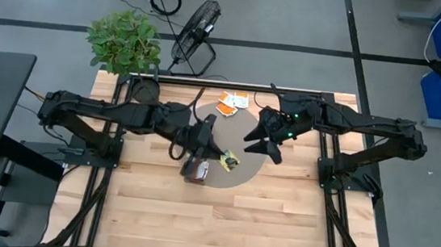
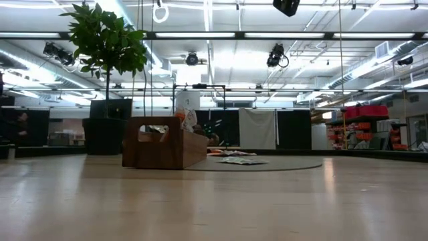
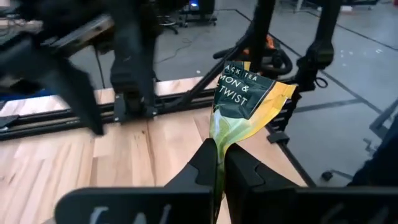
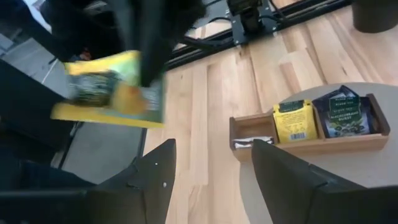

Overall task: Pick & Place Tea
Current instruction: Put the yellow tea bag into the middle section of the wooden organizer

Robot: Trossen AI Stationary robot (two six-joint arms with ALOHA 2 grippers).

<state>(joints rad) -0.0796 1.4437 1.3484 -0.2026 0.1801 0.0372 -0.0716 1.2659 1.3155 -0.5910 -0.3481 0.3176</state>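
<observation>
Landmark: wooden tray [image 1: 195, 170], long and narrow, lying on the edge of a round grey mat [image 1: 239, 145] near the middle of the table [image 1: 276, 218].

Left gripper [image 1: 221, 156] hangs just beside the tray's end, over the mat. Its fingers [image 3: 202, 165] are pinched tight on the lower edge of a yellow-green sachet [image 3: 245, 102], which stands upright above them; the dark label at its top reads partly "MON & TWIST". In the high view another sachet, lying flat on the mat below, shows as a small yellow patch right at the gripper tip, next to the tray.

Right gripper [image 1: 261, 144] is over the mat, on the far side of the held sachet from the tray, near it but apart. Jaws part open, nothing between them. Its wrist camera looks past both fingers [image 4: 155, 171] at the held sachet, blurred, and at the tray beyond.

Tray contents, right wrist view: a yellow sachet [image 4: 293, 121] standing beside a dark blue-black sachet [image 4: 342, 114], and something pale and flat in the end compartment, too blurred to name.

Orange-and-white sachets [image 1: 231, 102] lie loose at the mat's far edge, well apart from the tray. Low view shows the tray's end with flat sachets lying on the mat beside it.

Potted plant [image 1: 123, 41] stands off the table's far left corner.
</observation>
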